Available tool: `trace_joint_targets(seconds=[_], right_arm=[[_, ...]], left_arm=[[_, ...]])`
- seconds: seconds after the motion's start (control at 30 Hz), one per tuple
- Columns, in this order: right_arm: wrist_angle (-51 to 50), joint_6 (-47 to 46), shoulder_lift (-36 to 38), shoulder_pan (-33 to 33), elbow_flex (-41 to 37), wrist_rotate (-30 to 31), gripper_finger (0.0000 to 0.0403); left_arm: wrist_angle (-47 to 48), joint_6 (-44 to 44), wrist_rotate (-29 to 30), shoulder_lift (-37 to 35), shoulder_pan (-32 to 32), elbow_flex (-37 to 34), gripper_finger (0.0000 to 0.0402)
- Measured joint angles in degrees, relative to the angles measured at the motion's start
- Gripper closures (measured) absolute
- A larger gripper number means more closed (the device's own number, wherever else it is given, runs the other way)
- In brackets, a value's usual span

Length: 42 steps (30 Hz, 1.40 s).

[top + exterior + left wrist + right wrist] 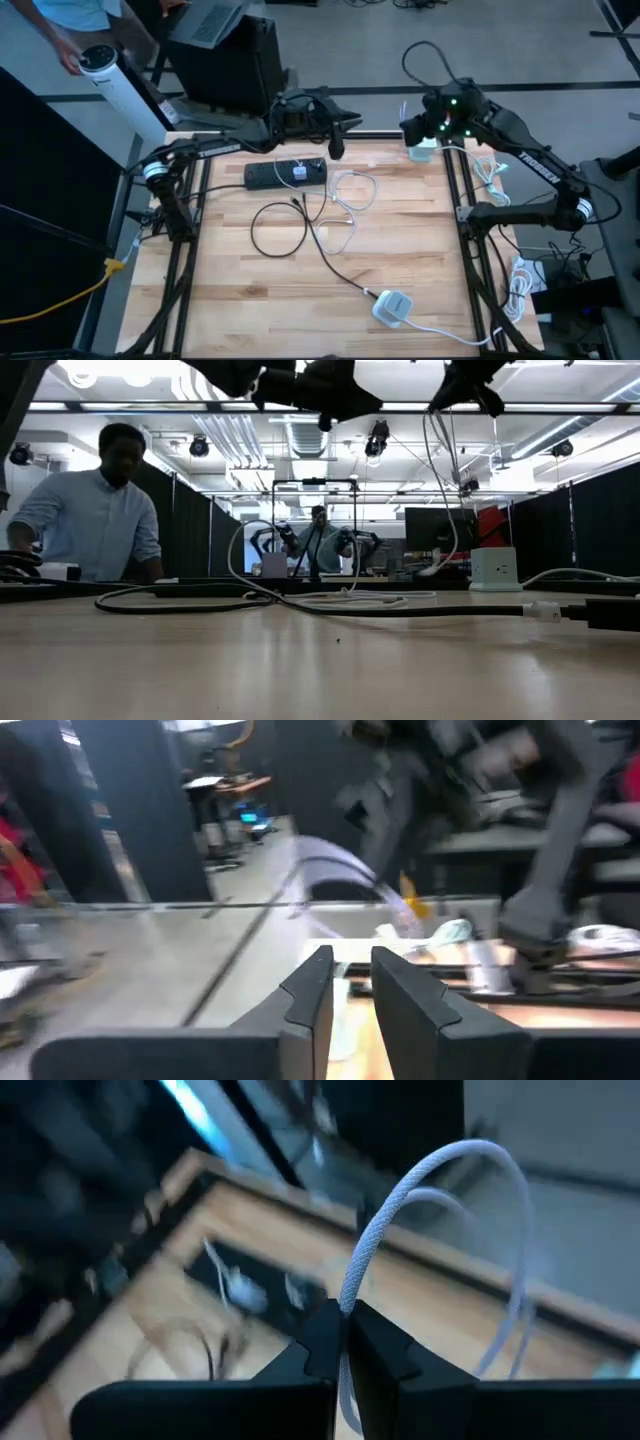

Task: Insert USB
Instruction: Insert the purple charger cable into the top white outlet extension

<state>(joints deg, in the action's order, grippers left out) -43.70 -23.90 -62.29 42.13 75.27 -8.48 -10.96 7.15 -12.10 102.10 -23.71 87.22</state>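
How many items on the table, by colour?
Black: 2, power strip and black cable
White: 3, white cable, charger, white block
Total: 5

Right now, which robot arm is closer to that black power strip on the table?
Left. Its end effector hovers just beyond the power strip, at its end; the right end effector is farther, near the table's far right corner, gripping a white cable.

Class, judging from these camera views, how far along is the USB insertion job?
Done: the right pincer is shut on the white braided cable, raised over the table's far right corner. In hand: carrying it. Left: no plug is visibly seated in the white charger block; left pincer waits, holding nothing.
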Motion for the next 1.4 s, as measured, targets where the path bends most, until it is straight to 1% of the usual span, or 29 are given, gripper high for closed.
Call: trace_joint_targets(seconds=[0.07, 0.13, 0.2, 0.3, 0.4, 0.7, 0.87, 1.03, 1.23, 1.4], right_arm=[[1.82, -1.02, 0.21, -0.09, 0.99, 1.94, 0.0402], [4.34, -2.97, 0.21, 0.01, 1.48, 4.16, 0.0402], [6.74, -4.97, 0.21, 0.00, 1.73, 4.39, 0.0402], [9.24, -6.89, 0.21, 0.00, 2.11, 2.50, 0.0402], [9.34, -9.01, 0.16, -0.10, 2.13, 0.48, 0.0403], [15.21, -10.21, 0.25, -2.56, 2.11, -1.26, 0.0403], [16.63, -11.46, 0.16, -3.59, 2.11, -2.70, 0.0403], [16.74, -11.72, 0.14, -4.74, 2.11, -2.70, 0.0403], [17.87, -12.49, -1.56, -7.21, 2.11, -2.83, 0.0403], [17.88, -12.88, -3.67, -9.62, 2.09, -4.16, 0.0403]], left_arm=[[-1.74, -1.62, -2.41, 1.07, 0.52, -0.04, 0.0327], [-3.00, -1.07, -2.64, 1.67, 1.29, -0.02, 0.0317], [-4.39, 0.87, -2.59, 2.00, 1.94, 0.00, 0.0309], [-6.94, 2.89, -2.20, 2.67, 2.28, 0.05, 0.0298], [-9.77, 3.07, -1.96, 3.51, 2.28, 0.07, 0.0281], [-10.83, 5.41, -3.40, 5.96, 2.83, 0.11, 0.0194], [-11.13, 5.41, -3.47, 7.13, 3.11, 0.11, 0.0164], [-12.56, 5.42, -3.50, 8.17, 4.04, 0.14, 0.0165], [-12.96, 4.29, -3.48, 8.98, 4.69, 0.16, 0.0194], [-13.01, 4.18, -3.39, 8.98, 4.69, 0.16, 0.0217]])
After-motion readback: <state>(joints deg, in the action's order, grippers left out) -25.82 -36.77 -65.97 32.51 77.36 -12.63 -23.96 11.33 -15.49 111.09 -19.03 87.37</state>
